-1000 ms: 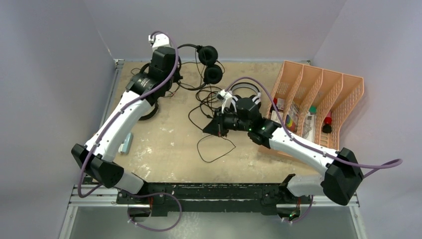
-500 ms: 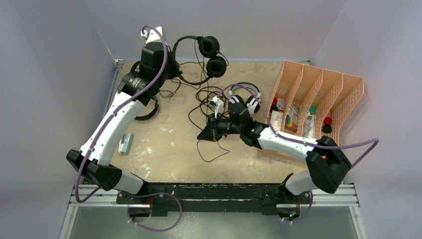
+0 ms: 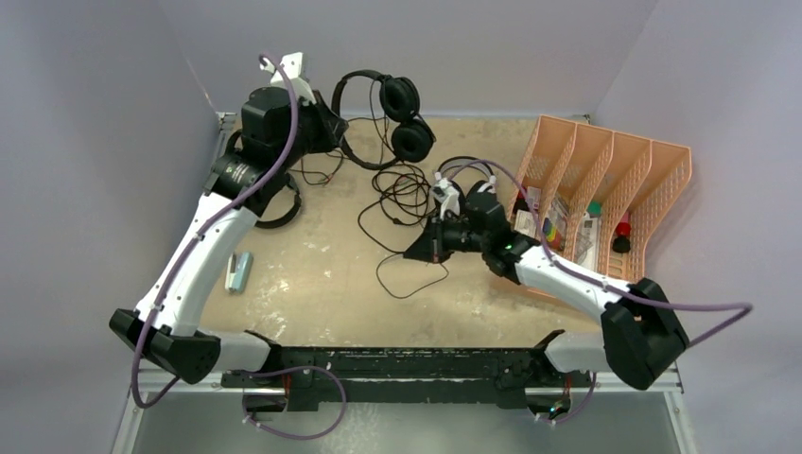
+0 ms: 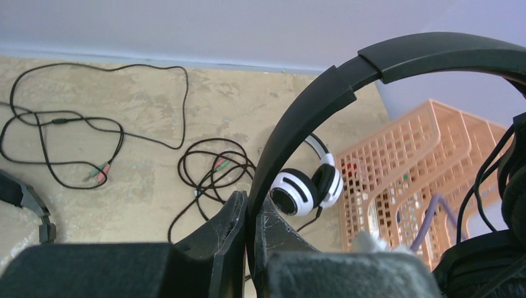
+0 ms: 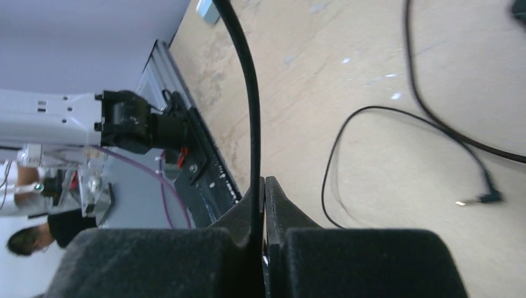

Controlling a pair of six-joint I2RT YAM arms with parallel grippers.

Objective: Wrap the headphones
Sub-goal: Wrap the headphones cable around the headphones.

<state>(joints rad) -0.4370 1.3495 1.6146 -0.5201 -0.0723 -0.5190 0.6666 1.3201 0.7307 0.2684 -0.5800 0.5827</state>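
Note:
My left gripper (image 3: 326, 125) is shut on the headband (image 4: 310, 118) of the small black round-padded headphones (image 3: 405, 115) and holds them above the table's far edge. My right gripper (image 3: 417, 253) is shut on a thin black cable (image 5: 249, 93) over the table's middle; the cable's loop (image 3: 409, 276) and its plug (image 5: 490, 197) lie on the table. The white-and-black headphones (image 4: 304, 192) lie beside the orange organizer, partly hidden by my right arm in the top view (image 3: 480, 180). The larger black headphones (image 3: 276, 210) lie under my left arm. Tangled cables (image 3: 397, 189) lie between them.
An orange slotted file organizer (image 3: 653, 180) with small items stands at the right. A small light-blue object (image 3: 238, 271) lies near the left front. Loose cable coils (image 4: 62, 136) lie along the far left. The table's front rail (image 5: 198, 167) runs below my right gripper.
My left gripper has risen with the black headphones, their cups now higher. My right gripper swung left, then back right, dragging the cable loop.

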